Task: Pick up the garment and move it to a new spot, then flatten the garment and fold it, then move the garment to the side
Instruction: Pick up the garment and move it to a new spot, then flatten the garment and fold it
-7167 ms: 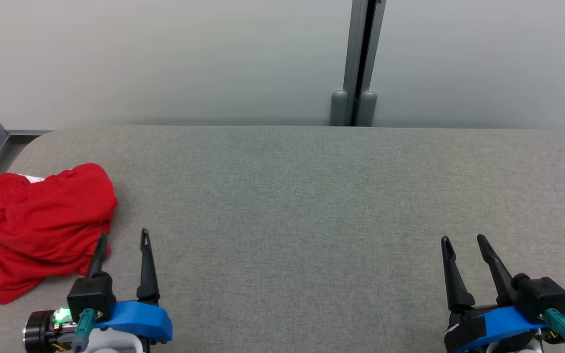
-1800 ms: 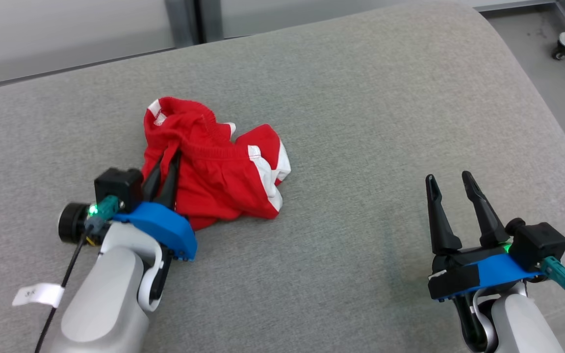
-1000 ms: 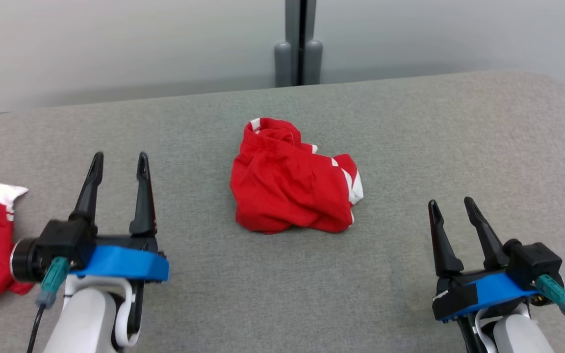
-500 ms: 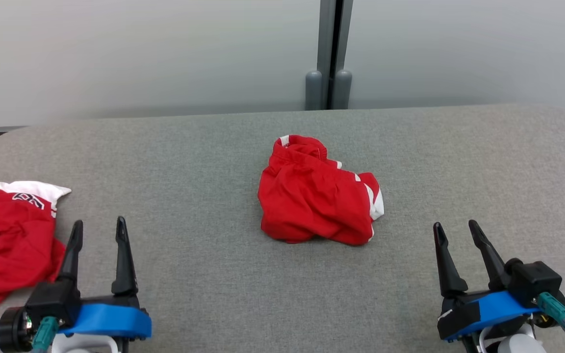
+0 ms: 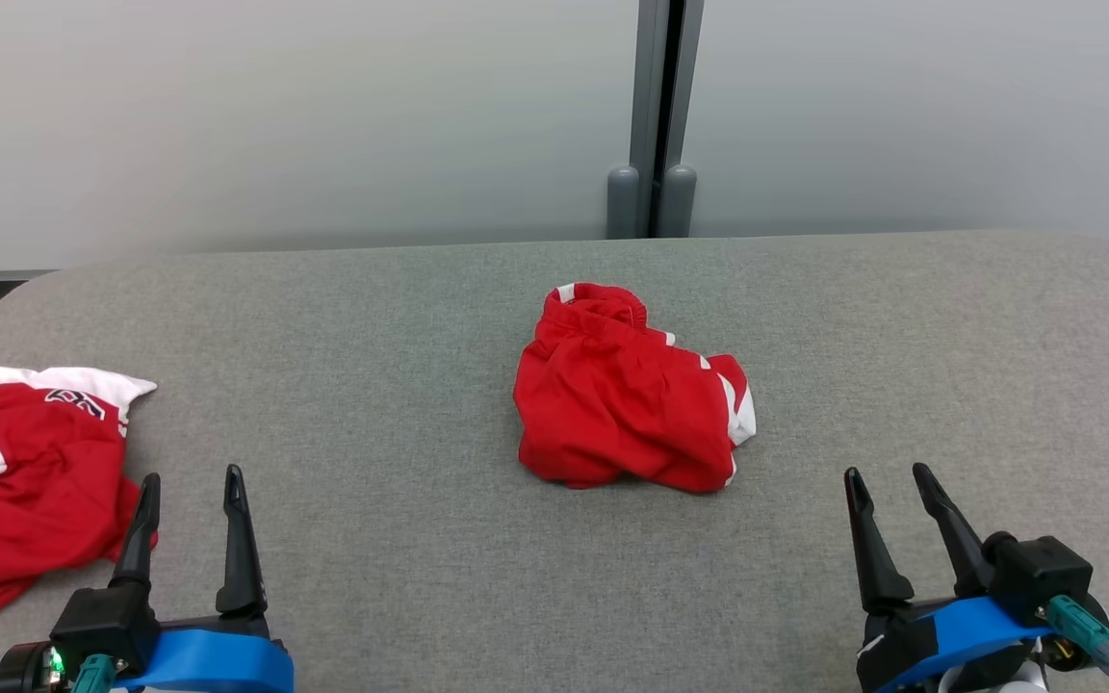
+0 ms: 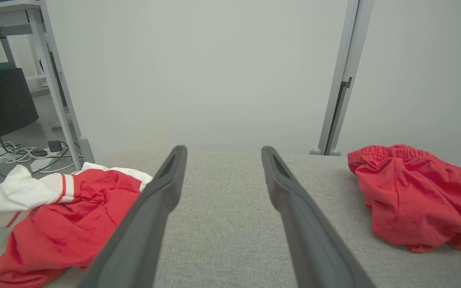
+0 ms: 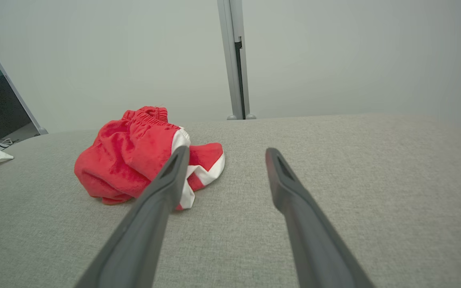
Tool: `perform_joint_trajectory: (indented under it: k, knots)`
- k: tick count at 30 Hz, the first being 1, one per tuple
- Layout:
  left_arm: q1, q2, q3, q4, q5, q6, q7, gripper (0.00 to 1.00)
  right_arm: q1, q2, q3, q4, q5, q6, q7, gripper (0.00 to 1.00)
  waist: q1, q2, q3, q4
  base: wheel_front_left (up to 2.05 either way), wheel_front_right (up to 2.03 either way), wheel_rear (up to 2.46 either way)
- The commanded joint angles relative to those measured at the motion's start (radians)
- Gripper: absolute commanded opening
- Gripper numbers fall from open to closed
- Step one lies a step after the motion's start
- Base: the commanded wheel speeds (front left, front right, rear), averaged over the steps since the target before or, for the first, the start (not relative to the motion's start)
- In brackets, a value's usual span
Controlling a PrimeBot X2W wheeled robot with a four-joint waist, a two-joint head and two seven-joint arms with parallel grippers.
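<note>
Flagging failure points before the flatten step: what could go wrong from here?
The red shorts lie bunched mid-table, so a pinch may catch several layers and spoil the flattening. The open left gripper sits beside the red-and-white jersey at the left edge of the table; reaching out could snag or drag it.

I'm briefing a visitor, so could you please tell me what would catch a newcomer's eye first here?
The crumpled red shorts with white trim, bunched in the middle of the grey surface, stand out first. Next, a red and white jersey lies heaped at the left edge, beside the open left gripper.
</note>
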Motion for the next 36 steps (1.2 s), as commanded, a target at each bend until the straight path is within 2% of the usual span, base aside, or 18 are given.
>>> perform_joint_trajectory:
  k: [1,17,24,29,36]
  knots:
    - [0.011,0.000,0.004,0.001,0.005,-0.004,-0.004,1.00,0.006,-0.004,0.002,-0.007,0.006,0.000,0.001,1.00,0.0000,-0.0001,0.000,-0.002,0.00,0.00,0.00]
    - [-0.010,-0.010,0.010,0.017,0.020,-0.018,-0.004,1.00,-0.006,-0.004,-0.010,-0.014,0.007,0.000,0.016,1.00,0.0000,-0.0001,0.002,0.001,0.00,0.00,0.00]
    - [-0.041,-0.017,-0.002,0.025,0.026,-0.028,-0.004,1.00,-0.148,-0.004,0.043,-0.022,-0.008,0.000,0.038,1.00,0.0000,-0.0001,0.032,0.019,0.00,0.00,0.00]
    - [-0.083,-0.024,-0.019,0.041,0.033,-0.042,-0.004,1.00,-0.288,-0.004,0.074,0.015,-0.040,0.000,0.077,1.00,0.0000,-0.0001,0.063,0.050,0.00,0.00,0.00]
    - [-0.139,-0.052,-0.034,0.061,0.042,-0.060,-0.004,1.00,-0.411,-0.017,0.063,0.173,-0.071,0.000,0.127,1.00,0.0000,-0.0001,0.115,0.109,0.00,0.00,0.00]
